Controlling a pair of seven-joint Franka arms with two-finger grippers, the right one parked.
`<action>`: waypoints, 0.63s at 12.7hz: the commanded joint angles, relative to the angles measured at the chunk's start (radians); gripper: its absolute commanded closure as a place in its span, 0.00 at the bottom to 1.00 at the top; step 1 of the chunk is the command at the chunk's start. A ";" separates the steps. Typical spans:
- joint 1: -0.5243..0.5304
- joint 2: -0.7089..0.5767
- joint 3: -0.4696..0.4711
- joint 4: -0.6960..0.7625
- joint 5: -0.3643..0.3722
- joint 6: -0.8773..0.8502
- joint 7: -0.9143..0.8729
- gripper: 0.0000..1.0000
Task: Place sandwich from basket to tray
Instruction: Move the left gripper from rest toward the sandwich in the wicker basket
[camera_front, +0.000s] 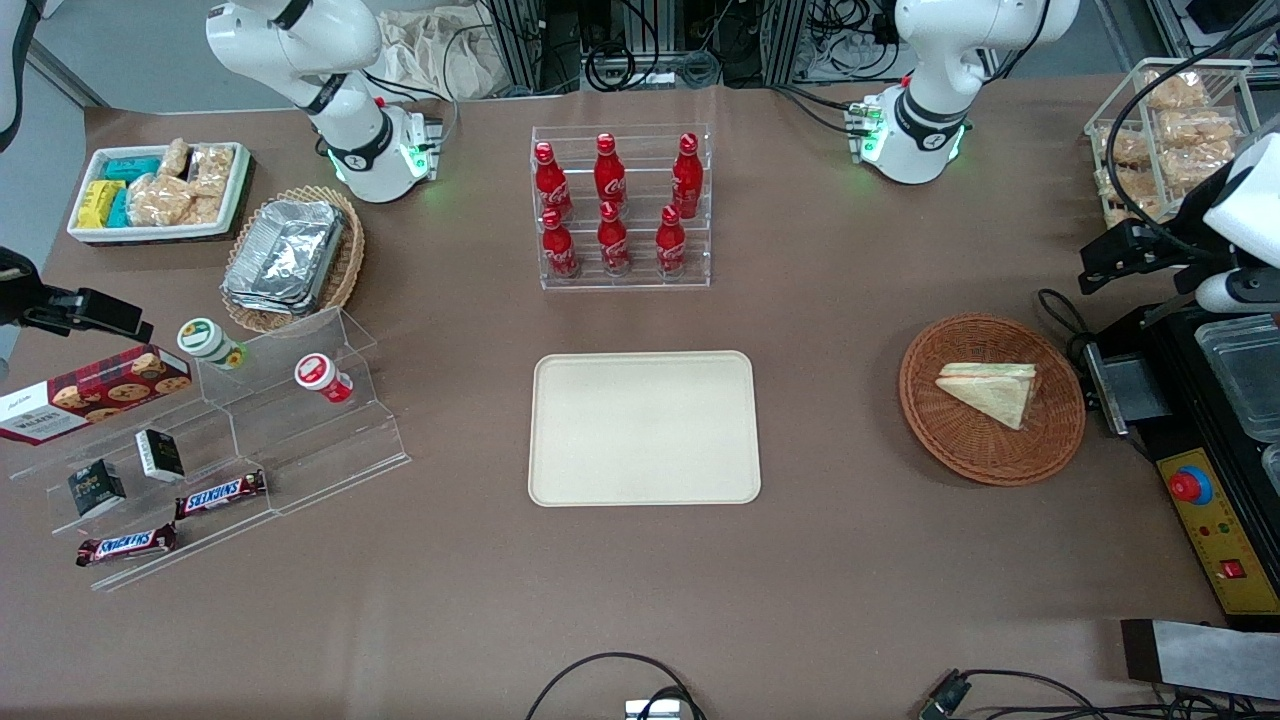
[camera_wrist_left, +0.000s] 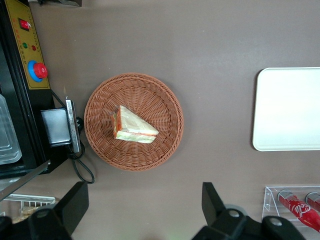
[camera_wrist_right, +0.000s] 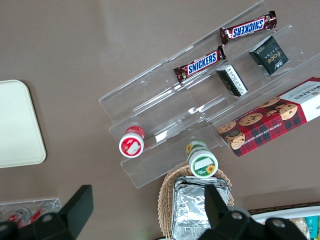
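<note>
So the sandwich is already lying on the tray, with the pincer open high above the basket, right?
Not quite: the front view shows the sandwich in the basket; the tray is bare. The pincer is indeed open above the basket.

Six red cola bottles (camera_front: 612, 205) in a clear rack, foil containers (camera_front: 285, 255) in a tan oval basket, Snickers bars (camera_front: 220, 493) (two) on clear acrylic steps, cookie box (camera_front: 92, 392) beside them, brown desk (camera_front: 850, 560).
</note>
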 joint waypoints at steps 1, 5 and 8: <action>-0.012 0.000 0.002 0.010 -0.006 -0.012 -0.013 0.00; -0.001 0.024 0.007 0.004 -0.011 -0.014 -0.111 0.00; 0.002 0.084 0.010 -0.009 0.000 -0.011 -0.297 0.00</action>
